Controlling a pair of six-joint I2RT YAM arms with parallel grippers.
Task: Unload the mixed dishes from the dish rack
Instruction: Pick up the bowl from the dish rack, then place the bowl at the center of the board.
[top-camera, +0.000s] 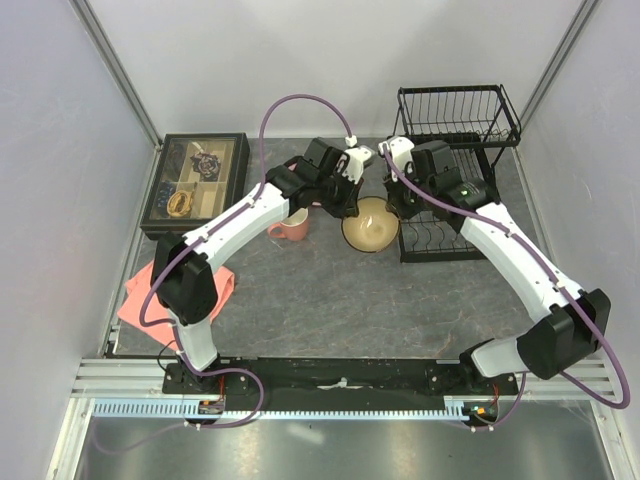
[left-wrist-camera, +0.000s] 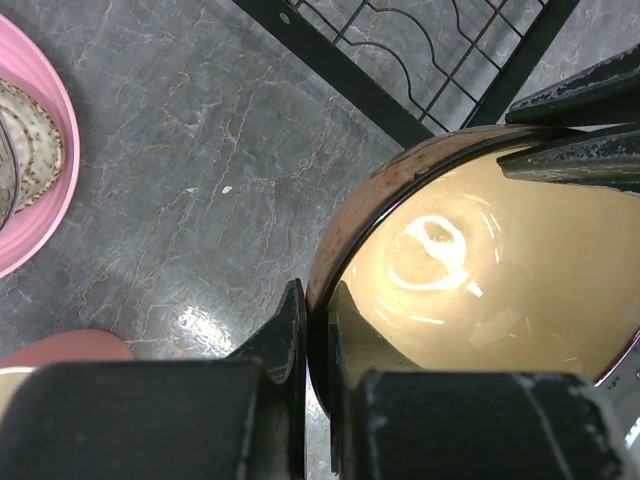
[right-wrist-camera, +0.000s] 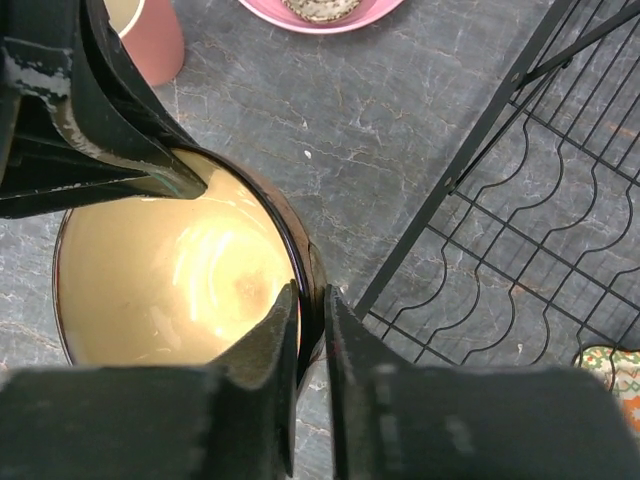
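From above, the amber-brown bowl (top-camera: 370, 228) is just left of the lower tier of the black wire dish rack (top-camera: 455, 170), over the grey tabletop (top-camera: 300, 300). Both arms reach to it. The left hand (top-camera: 350, 205) is at its left rim and the right hand (top-camera: 395, 210) is at its right rim. The salmon-pink mug (top-camera: 290, 226) stands upright on the tabletop, left of the bowl and apart from it. A dark tray (top-camera: 195, 180) of small items is at the far left, and a folded pink cloth (top-camera: 150, 290) lies nearer the arm bases.

In the left wrist view, the left hand is closed on the bowl's brown rim, one finger outside and one inside the glossy cream interior. The bowl hangs above the tabletop. The large pink plate (left-wrist-camera: 45, 180) lies flat at the left edge, with the speckled plate (left-wrist-camera: 25, 140) on it.

In the right wrist view, the right hand pinches the opposite side of the rim in the same way. The left hand's fingers meet the rim on the far side, and the rack's wire floor is just beside the bowl on the right.
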